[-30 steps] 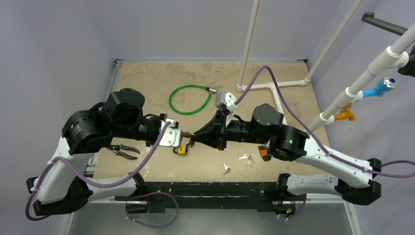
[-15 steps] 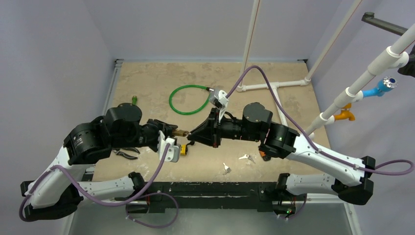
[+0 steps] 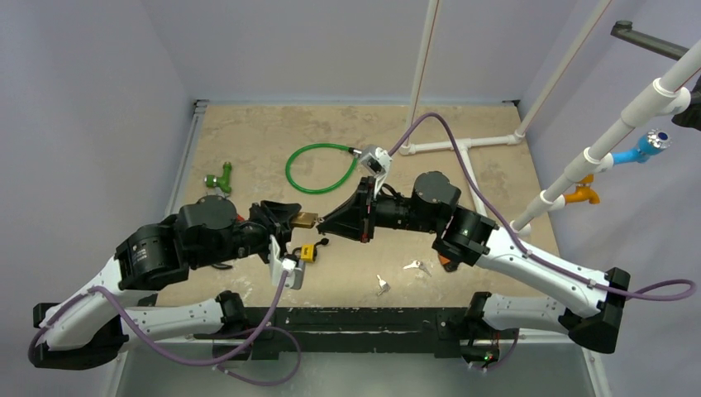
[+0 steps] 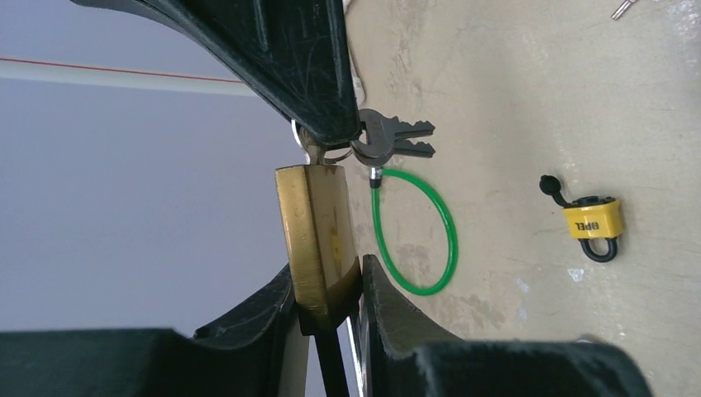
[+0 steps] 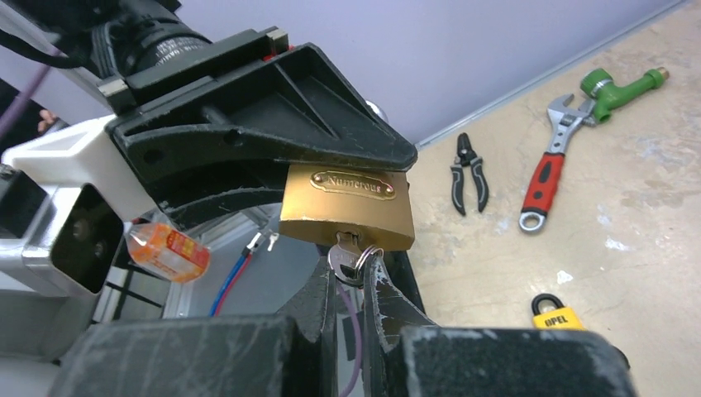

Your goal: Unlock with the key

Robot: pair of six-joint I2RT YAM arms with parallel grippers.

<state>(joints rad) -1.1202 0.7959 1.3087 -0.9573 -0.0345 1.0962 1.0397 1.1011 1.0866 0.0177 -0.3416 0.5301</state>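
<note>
Within the last second the left arm (image 3: 157, 248) has been drawn back and its wrist rolled, with the brass padlock (image 3: 304, 219) kept clamped by its body in the left gripper (image 3: 285, 219), clear of the table (image 3: 248, 141) between the two arms. The key (image 5: 345, 258) is pinched in the right gripper (image 5: 351, 269) and seated in the keyway, so the turn is judged to be under way. The shackle is hidden, so release cannot be confirmed.

A tan, mottled tabletop (image 3: 248, 141) is spread beneath the fingers (image 3: 343, 220) and is enclosed on three sides by plain pale-lilac walls (image 3: 314, 50). White pipes (image 3: 463, 145) are mounted beyond the fingers, toward the far right corner. Everything is lit evenly and softly.
</note>
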